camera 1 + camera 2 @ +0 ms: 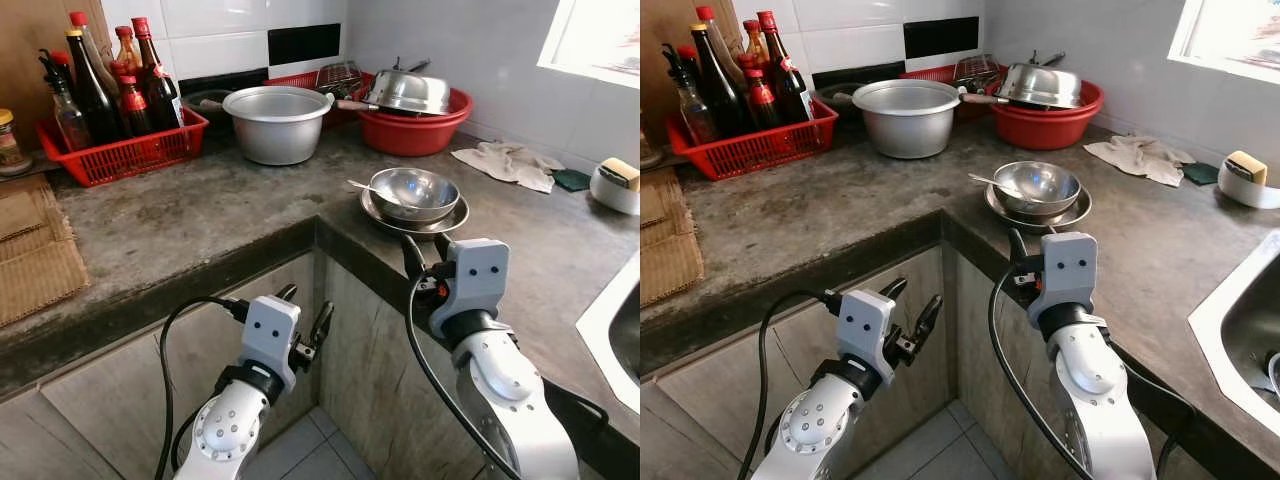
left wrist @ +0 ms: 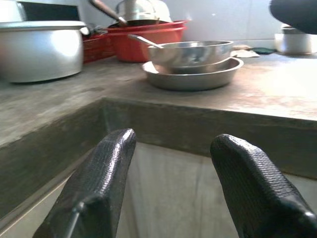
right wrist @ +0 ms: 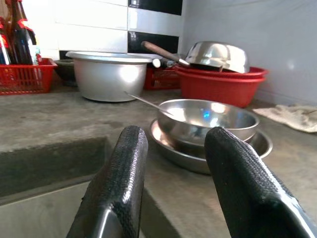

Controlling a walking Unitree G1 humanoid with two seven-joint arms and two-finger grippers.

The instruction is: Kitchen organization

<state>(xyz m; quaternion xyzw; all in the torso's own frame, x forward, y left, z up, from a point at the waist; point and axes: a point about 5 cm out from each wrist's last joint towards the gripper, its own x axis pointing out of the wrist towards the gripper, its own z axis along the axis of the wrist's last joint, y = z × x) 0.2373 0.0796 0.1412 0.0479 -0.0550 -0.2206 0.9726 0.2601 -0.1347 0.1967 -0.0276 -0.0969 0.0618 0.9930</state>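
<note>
A steel bowl (image 1: 415,192) with a spoon (image 1: 370,188) in it rests on a steel plate (image 1: 440,222) at the inner corner of the concrete counter (image 1: 200,220). My right gripper (image 1: 426,248) is open at the counter's edge, just short of the plate and pointing at the bowl (image 3: 208,119). My left gripper (image 1: 305,308) is also open, held about level with the counter top in front of the cabinet face. Its fingers (image 2: 104,168) point toward the plate (image 2: 193,79). Neither gripper holds anything.
Behind stand a large aluminium pot (image 1: 277,122), a red basin (image 1: 420,132) under an upturned steel pan, and a red basket of bottles (image 1: 125,150). A cloth (image 1: 505,163), a sponge dish (image 1: 616,185) and the sink's edge (image 1: 605,320) lie to the right. Flattened cardboard is at left.
</note>
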